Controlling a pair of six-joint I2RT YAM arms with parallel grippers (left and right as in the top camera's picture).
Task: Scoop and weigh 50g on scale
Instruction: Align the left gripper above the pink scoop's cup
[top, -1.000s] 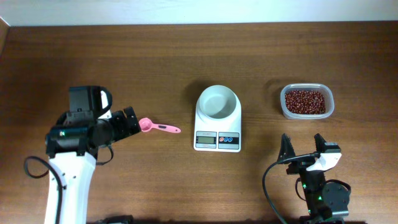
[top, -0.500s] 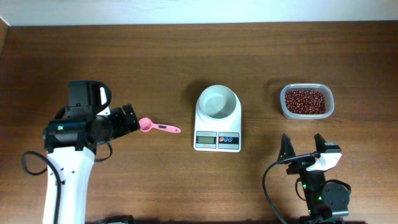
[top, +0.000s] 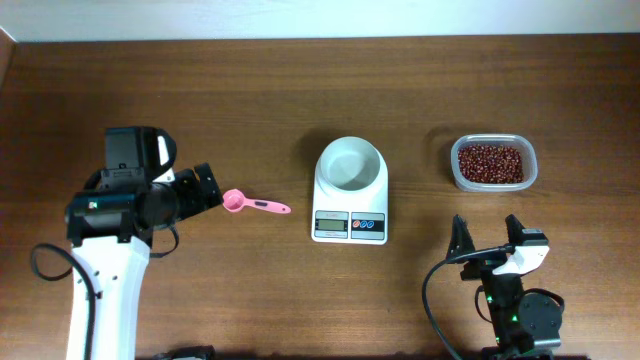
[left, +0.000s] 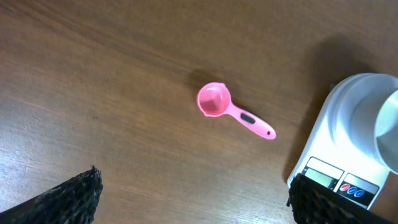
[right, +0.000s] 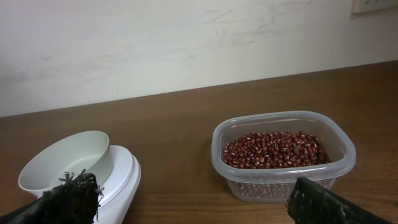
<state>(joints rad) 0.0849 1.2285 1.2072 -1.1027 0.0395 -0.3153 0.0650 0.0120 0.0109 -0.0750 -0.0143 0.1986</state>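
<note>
Your scale (top: 350, 207) sits mid-frame, long axis running top to bottom, display toward the bottom edge; left claw (top: 209, 186) and right claw (top: 487, 238) both released.

Dark wooden table (top: 300, 90) against white wall (right: 186, 43)

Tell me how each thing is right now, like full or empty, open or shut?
Scale: bowl on top; display too small to read.
White bowl: empty, sitting on the scale.
Pink scoop: empty, lying on the table, not held.
Clear container of red beans: no lid on, holding plenty of beans.
Left gripper: open, empty, near the scoop's cup end.
Right gripper: open, empty.
</note>
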